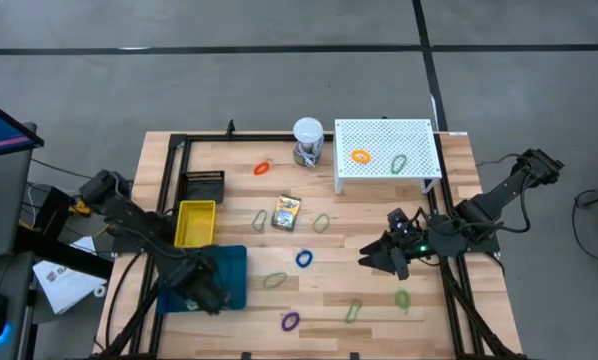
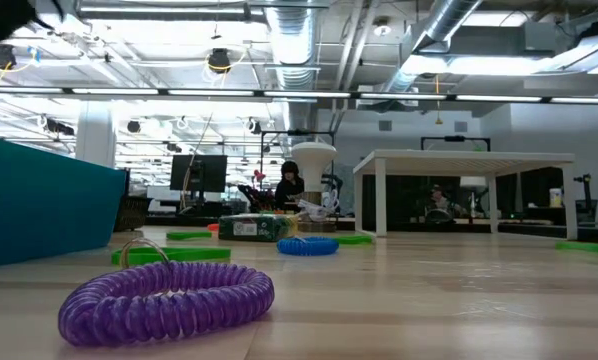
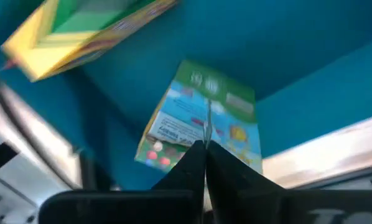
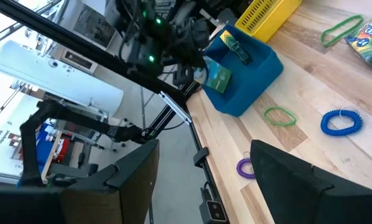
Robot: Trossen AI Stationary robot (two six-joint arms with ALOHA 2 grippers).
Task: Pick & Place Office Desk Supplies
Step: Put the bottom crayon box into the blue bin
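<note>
Packet held above the blue tray

Left gripper [image 3: 204, 152] pinches a printed packet [image 3: 201, 118], hanging over the blue tray [image 1: 234, 265]; right gripper [image 1: 384, 258], spread empty, nearest the blue loop [image 1: 304, 259]

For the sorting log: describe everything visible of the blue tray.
The blue tray is a deep, plain, plastic-looking box with upright walls, sitting flat near the table's front-left edge, beside the yellow bin. Inside lies a printed green-yellow packet. The shut left gripper hangs over it, holding another packet.
</note>
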